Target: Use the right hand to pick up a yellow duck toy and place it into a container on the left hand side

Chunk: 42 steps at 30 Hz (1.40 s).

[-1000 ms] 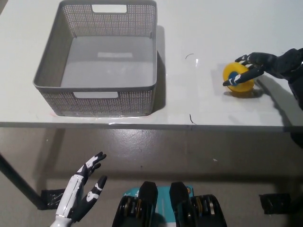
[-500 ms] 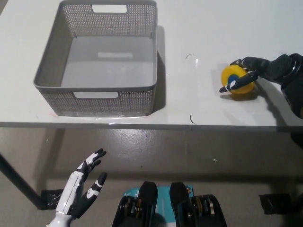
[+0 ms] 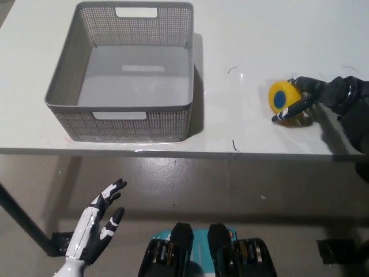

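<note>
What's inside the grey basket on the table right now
Nothing shows inside the grey basket: only its bare floor. The near wall hides a thin strip of floor. The yellow duck toy sits outside, in the right hand.

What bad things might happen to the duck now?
1. The right hand wraps the duck from one side only, with the toy apparently still on the table, so it might slip or roll free when lifted.
2. The duck is near the table's front edge, so a fumble might send it to the floor.
3. The basket stands far to the left with tall walls; a low carry might bump its rim.
</note>
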Each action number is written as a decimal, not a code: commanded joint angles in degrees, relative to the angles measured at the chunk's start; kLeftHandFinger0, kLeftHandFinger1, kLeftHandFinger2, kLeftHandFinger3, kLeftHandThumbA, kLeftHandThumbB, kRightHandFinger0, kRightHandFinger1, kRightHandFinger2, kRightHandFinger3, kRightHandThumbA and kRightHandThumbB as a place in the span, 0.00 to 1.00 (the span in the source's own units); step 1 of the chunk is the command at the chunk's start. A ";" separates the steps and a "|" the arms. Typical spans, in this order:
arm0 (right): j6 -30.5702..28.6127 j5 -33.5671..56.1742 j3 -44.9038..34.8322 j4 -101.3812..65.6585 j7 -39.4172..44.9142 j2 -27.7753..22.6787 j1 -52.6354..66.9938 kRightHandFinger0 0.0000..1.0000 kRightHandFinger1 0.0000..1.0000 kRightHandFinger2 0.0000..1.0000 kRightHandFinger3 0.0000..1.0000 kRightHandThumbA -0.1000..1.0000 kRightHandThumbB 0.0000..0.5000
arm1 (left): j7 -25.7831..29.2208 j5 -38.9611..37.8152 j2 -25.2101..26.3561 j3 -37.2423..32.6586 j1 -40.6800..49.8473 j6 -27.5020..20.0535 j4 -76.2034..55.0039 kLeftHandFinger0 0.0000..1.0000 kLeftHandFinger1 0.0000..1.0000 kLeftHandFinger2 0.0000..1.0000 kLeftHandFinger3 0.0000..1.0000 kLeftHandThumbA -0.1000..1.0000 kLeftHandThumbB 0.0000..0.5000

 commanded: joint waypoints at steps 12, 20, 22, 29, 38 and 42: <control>-2.97 3.62 -7.03 -0.18 -31.11 -1.20 4.02 0.11 0.26 0.38 0.37 0.00 0.32 | 0.07 -1.09 0.90 0.62 -1.26 -1.87 -1.10 1.00 1.00 1.00 1.00 0.81 0.45; -5.67 5.90 -11.54 -0.26 -34.36 -1.06 3.98 0.00 0.12 0.52 0.35 0.00 0.34 | 0.05 -0.70 0.96 0.69 -0.83 -1.87 -1.43 1.00 1.00 1.00 1.00 0.80 0.45; -6.62 6.27 -12.63 -0.52 -34.94 -0.90 3.06 0.00 0.32 0.88 0.48 0.00 0.32 | -0.02 -0.86 1.02 0.74 -0.76 -1.87 -1.25 1.00 1.00 1.00 1.00 0.80 0.45; -13.34 8.40 -17.13 -3.47 -38.19 0.20 -1.64 0.00 0.35 0.79 0.77 0.00 0.27 | -0.03 -1.21 0.94 0.79 -0.06 -1.87 -1.12 1.00 1.00 1.00 1.00 0.81 0.47; -15.61 7.56 -17.42 -10.16 -38.77 4.68 -7.52 0.00 0.37 0.78 0.81 0.00 0.27 | 0.00 -0.82 1.00 0.82 0.13 -1.87 -1.23 0.99 1.00 1.00 1.00 0.82 0.50; -16.42 5.44 -15.56 -14.71 -39.51 8.30 -9.19 0.00 0.31 0.75 0.82 0.00 0.30 | 0.08 -0.88 1.08 0.75 -0.06 -1.87 -0.97 1.00 1.00 1.00 1.00 0.84 0.50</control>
